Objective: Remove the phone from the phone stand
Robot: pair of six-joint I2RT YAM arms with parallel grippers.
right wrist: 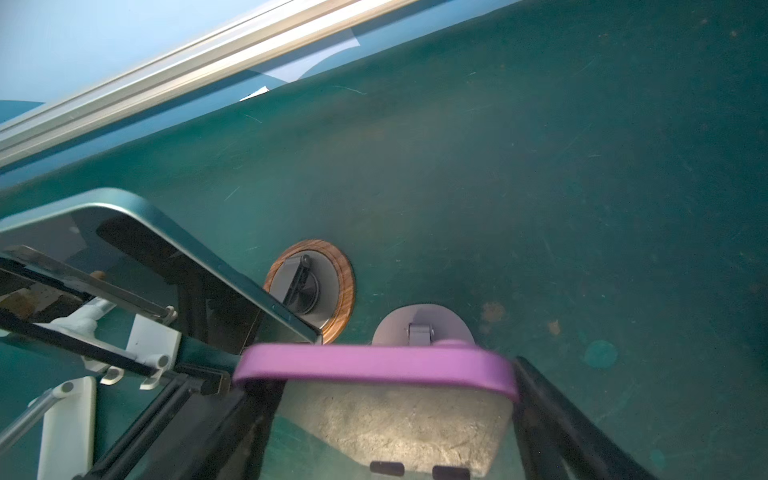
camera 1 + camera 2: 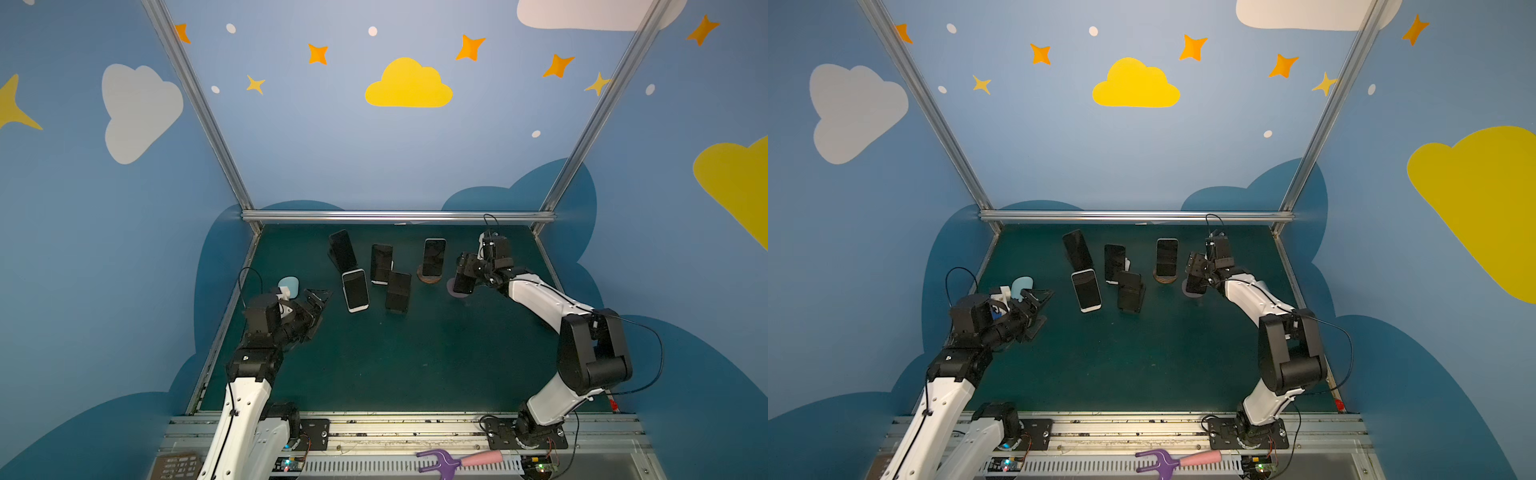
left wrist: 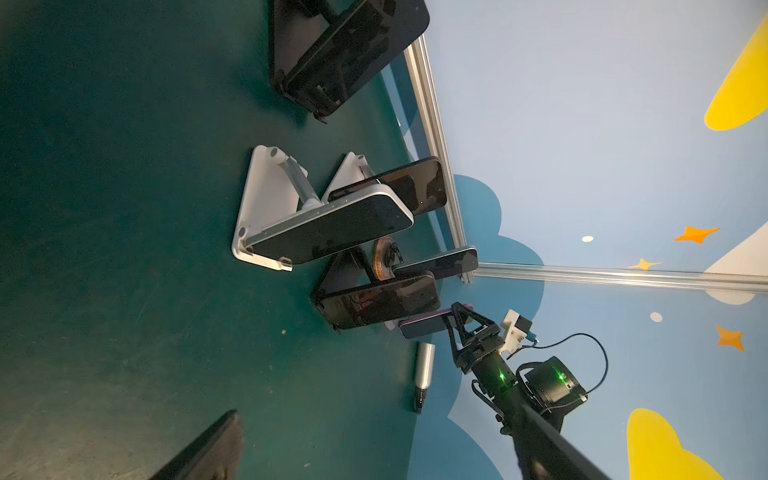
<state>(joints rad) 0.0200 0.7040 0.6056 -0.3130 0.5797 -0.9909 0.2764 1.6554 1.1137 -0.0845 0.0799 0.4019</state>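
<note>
**Purple-cased phone between the right hand's fingers**

Purple-cased phone (image 1: 374, 365) fills the near edge of the right wrist view, blurred, with one black finger (image 1: 552, 415) at each end of its top edge. The right hand (image 3: 465, 316) straddles it. The fingers look to meet the case, but whether they press it or only flank it cannot be told.

The phone stands over its stand (image 1: 419, 322), a round lilac base whose hinge shows just behind the phone. In both top views this pair is at the right end of the group of phones on the green counter (image 2: 395, 365). Just beside it to the left is a wood-ringed stand (image 2: 430, 277) carrying a dark phone (image 2: 434, 255).

The left hand (image 2: 318, 309) is released, its fingers spread wide with nothing between them. It hovers low at the left of the counter, near a white-framed phone (image 2: 355, 290) and well apart from the purple one. A pale blue object (image 2: 289, 286) lies just behind it.
</note>
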